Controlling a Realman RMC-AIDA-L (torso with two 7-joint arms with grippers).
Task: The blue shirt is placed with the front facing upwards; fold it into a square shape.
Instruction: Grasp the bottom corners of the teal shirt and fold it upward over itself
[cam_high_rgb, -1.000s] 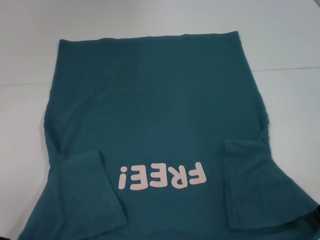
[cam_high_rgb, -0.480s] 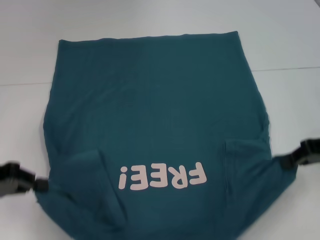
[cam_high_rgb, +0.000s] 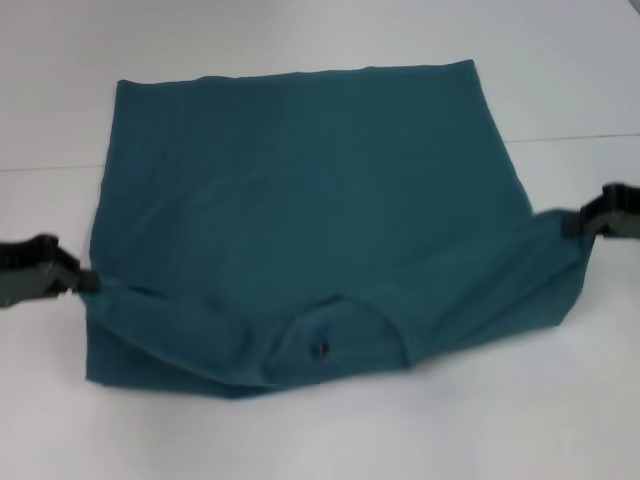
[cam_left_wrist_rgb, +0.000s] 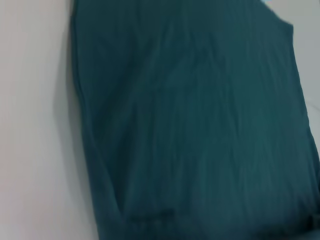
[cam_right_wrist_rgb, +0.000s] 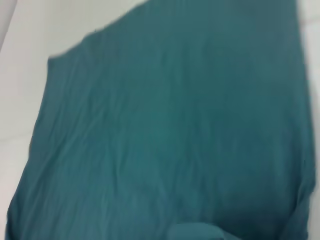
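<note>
Nearest the robot, the collar end of the blue shirt (cam_high_rgb: 300, 240) is doubled over, so the neck opening and its small dark label (cam_high_rgb: 322, 343) face up and no lettering shows. This turned-over part is uneven: it sags in a slack curve at the middle, its left corner droops toward the robot, and its right side is drawn up into a taut diagonal.

At either side, each hand is pinched shut on a corner of that layer. The left hand (cam_high_rgb: 82, 282) holds the left edge and the right hand (cam_high_rgb: 570, 224) holds the right edge, both well above the white desk (cam_high_rgb: 560, 400). Beyond them the body of the shirt lies flat on the desk, its far hem straight and well away from the fold.

The main risk, as I judge it, is a crooked fold. The right hand sits farther from the robot than the left, so if both carry on at that offset the edge will land slanted and the result will not be square. The slack middle could bunch into a ridge under the top layer. A thin pinch may also slip, dropping one corner early. Pulling too hard could drag the flat far part and skew the hem.
</note>
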